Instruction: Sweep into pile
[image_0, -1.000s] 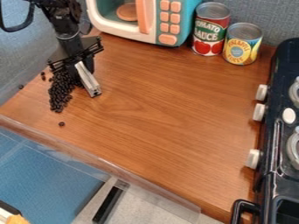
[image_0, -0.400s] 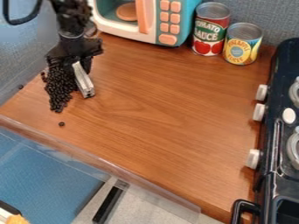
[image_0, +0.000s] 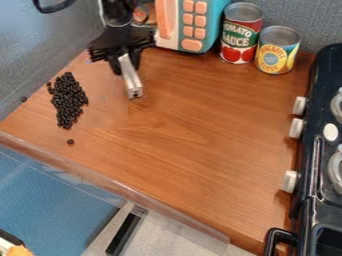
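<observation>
Black beans (image_0: 68, 102) heaped at the left of the tabletop (image_0: 200, 135), gripper (image_0: 127, 62) closed on a pale bar (image_0: 131, 80)

Camera view. The tabletop is brown wood-grain, edged along its near side by a clear strip (image_0: 120, 189). Grey-blue textured panels (image_0: 314, 22) stand behind it and at the left. Below the near edge I note a blue surface (image_0: 53, 200) at the lower left, a pale floor area (image_0: 170, 240) and a black handle (image_0: 125, 232).

Containers: two upright cans at the rear, just beside each other. One is red and green (image_0: 240, 35); the other, yellow and blue (image_0: 276, 52), stands to its right. Their labels read tomato sauce and pineapple slices, respectively. To their left is a toy microwave (image_0: 194, 25) in teal and white with peach buttons.

The beans form one elongated heap directly on the wood. One stray bean (image_0: 70, 142) lies just below the heap, another (image_0: 24, 99) to its left, by the side panel.

The gripper hangs in front of the microwave, hiding part of it. The bar slants down from it to the right of the heap, apart from the beans; whether its tip touches the wood I cannot tell. A black stove (image_0: 308, 165) with white knobs bounds the right side.
</observation>
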